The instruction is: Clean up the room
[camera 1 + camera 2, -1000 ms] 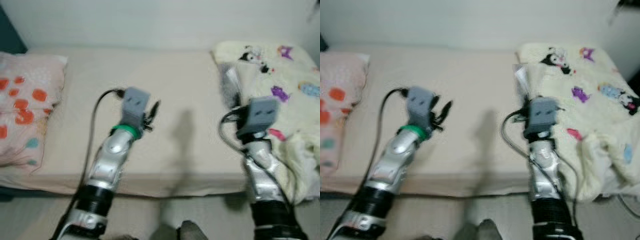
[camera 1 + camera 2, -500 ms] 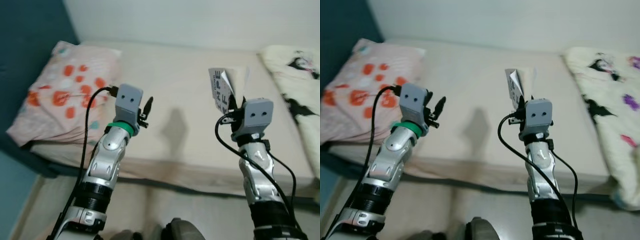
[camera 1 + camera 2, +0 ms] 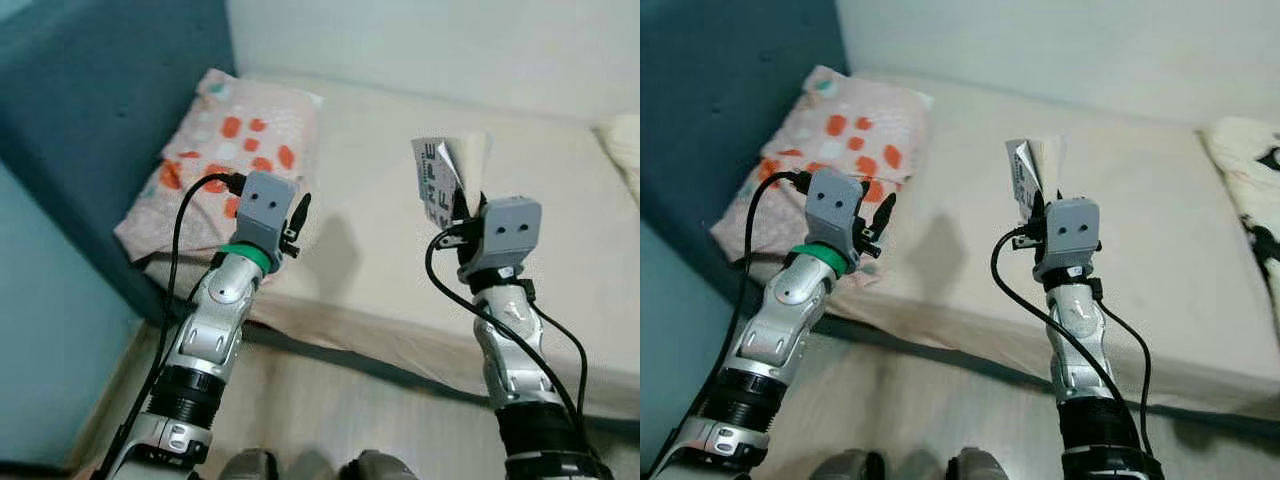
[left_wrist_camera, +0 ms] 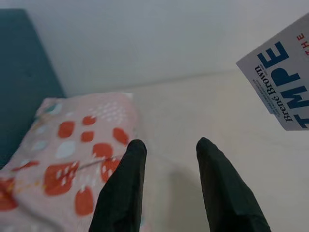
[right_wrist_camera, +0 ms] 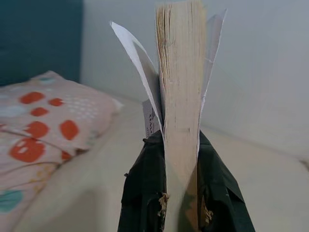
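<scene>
A white paperback book point(image 3: 446, 178) with blue and red lettering stands upright above the beige bed point(image 3: 400, 210). My right gripper point(image 3: 462, 212) is shut on its lower edge; in the right wrist view the book's yellowed pages point(image 5: 181, 92) rise between the two black fingers point(image 5: 140, 193). My left gripper point(image 3: 297, 222) is held up over the bed's near edge beside the pillow, open, with nothing between its fingers point(image 4: 126, 183). The book's cover point(image 4: 282, 82) also shows in the left wrist view.
A pink pillow point(image 3: 225, 150) with orange spots lies at the left end of the bed against a dark teal headboard point(image 3: 100, 110). A cream patterned blanket point(image 3: 1255, 190) lies at the bed's right end. Pale wood floor point(image 3: 330, 410) runs along the bed's front.
The camera has swung left: the pillow and headboard came into view and the blanket slid off to the right. The right gripper still holds the book up; the left gripper stays open.
</scene>
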Available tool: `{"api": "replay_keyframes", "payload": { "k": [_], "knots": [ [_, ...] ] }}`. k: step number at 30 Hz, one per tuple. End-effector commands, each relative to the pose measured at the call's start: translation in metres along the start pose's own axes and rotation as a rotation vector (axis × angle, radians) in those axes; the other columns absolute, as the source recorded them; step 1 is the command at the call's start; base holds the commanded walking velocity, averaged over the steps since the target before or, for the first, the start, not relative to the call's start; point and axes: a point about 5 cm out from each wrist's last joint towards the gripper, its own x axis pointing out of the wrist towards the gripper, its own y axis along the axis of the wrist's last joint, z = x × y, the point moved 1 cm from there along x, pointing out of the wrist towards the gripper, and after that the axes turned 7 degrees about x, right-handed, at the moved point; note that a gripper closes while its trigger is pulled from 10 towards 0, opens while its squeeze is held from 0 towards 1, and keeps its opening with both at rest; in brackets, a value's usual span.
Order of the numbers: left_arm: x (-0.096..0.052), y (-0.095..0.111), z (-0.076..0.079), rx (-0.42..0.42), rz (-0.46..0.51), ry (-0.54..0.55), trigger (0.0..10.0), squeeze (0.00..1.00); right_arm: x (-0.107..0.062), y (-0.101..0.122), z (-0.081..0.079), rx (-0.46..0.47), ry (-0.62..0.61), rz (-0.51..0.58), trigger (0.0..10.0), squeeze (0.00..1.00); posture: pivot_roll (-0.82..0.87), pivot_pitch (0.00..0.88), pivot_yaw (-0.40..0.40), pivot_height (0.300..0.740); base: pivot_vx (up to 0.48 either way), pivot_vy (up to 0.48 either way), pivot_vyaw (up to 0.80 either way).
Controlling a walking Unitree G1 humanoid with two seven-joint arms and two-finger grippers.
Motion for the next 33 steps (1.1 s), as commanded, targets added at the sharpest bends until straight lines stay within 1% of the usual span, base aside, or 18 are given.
{"api": "replay_keyframes", "payload": {
  "k": [1, 4, 13, 19, 26, 28, 30, 33],
  "knots": [
    [-0.001, -0.003, 0.009, -0.001, -0.009, -0.029, 10.0, 0.0, 0.0, 0.006, 0.009, -0.007, -0.033, 0.035, 10.0, 0.0, -0.11, 0.003, 0.048, 0.72, 0.0, -0.36, 0.0],
    [-0.002, -0.003, 0.01, -0.022, -0.01, -0.034, 10.0, 0.0, 0.0, 0.006, 0.009, -0.007, -0.032, 0.034, 10.0, 0.0, -0.11, 0.003, 0.048, 0.72, 0.0, -0.12, 0.0],
    [-0.002, -0.006, 0.01, -0.01, -0.021, -0.03, 10.0, 0.0, -0.001, 0.007, 0.008, -0.002, -0.027, 0.037, 10.0, 0.0, -0.11, 0.006, 0.048, 0.72, 0.0, 0.0, 0.0],
    [-0.002, -0.008, 0.008, -0.008, -0.029, -0.013, 10.0, 0.0, -0.002, 0.004, 0.0, 0.01, 0.009, 0.015, 10.0, 0.0, -0.11, 0.009, 0.048, 0.72, 0.0, 0.0, 0.0],
    [-0.002, -0.008, 0.008, -0.007, -0.023, -0.01, 10.0, 0.0, -0.001, 0.002, -0.003, -0.011, 0.024, 0.005, 10.0, 0.0, -0.11, 0.009, 0.048, 0.72, 0.0, 0.0, 0.0],
    [-0.002, -0.009, 0.007, -0.001, -0.025, -0.005, 10.0, 0.0, 0.0, 0.001, -0.001, -0.038, 0.019, -0.008, 10.0, 0.0, -0.11, 0.009, 0.048, 0.72, 0.48, 0.0, 0.73],
    [-0.002, -0.009, 0.007, -0.001, -0.025, -0.005, 10.0, 0.0, 0.0, 0.001, -0.001, -0.038, 0.019, -0.008, 10.0, 0.0, -0.11, 0.009, 0.048, 0.72, 0.48, 0.0, 0.78],
    [-0.002, -0.009, 0.007, 0.002, -0.027, 0.0, 10.0, 0.0, 0.001, 0.002, 0.002, -0.007, 0.001, 0.004, 10.0, 0.0, -0.11, 0.009, 0.047, 0.72, 0.48, 0.0, 0.25]
  ]
}}
